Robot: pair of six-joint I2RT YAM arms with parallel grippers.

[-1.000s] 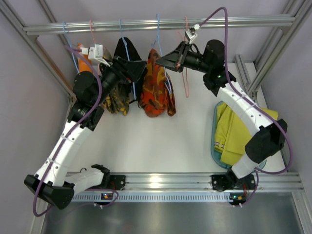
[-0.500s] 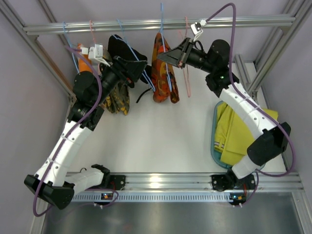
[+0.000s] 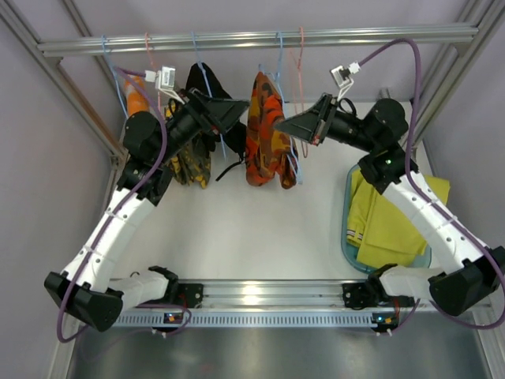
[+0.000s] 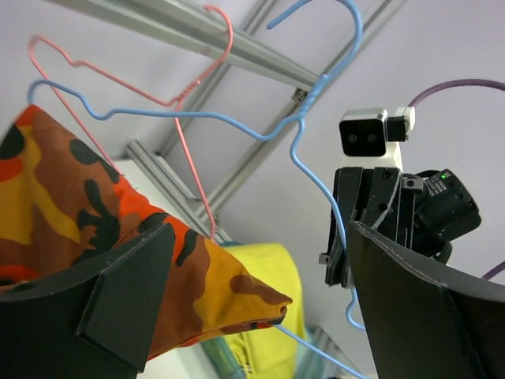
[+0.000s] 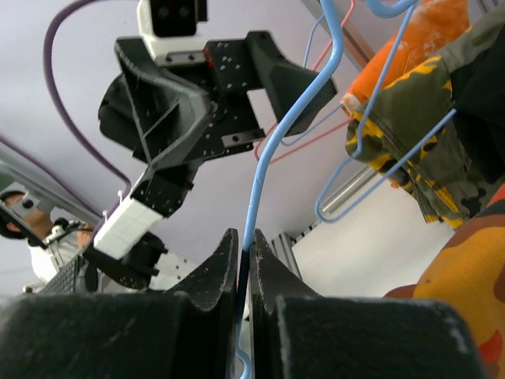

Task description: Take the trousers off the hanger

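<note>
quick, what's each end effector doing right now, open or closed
left end effector: open, gripping nothing
right end effector: shut on the blue hanger that carries the orange camo trousers

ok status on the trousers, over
Right gripper shut on blue hanger. Left gripper open at orange camo trousers, draped on hanger. Green camo garment close alongside.

No legible text, label, brand, number or sign in any of the three views.
</note>
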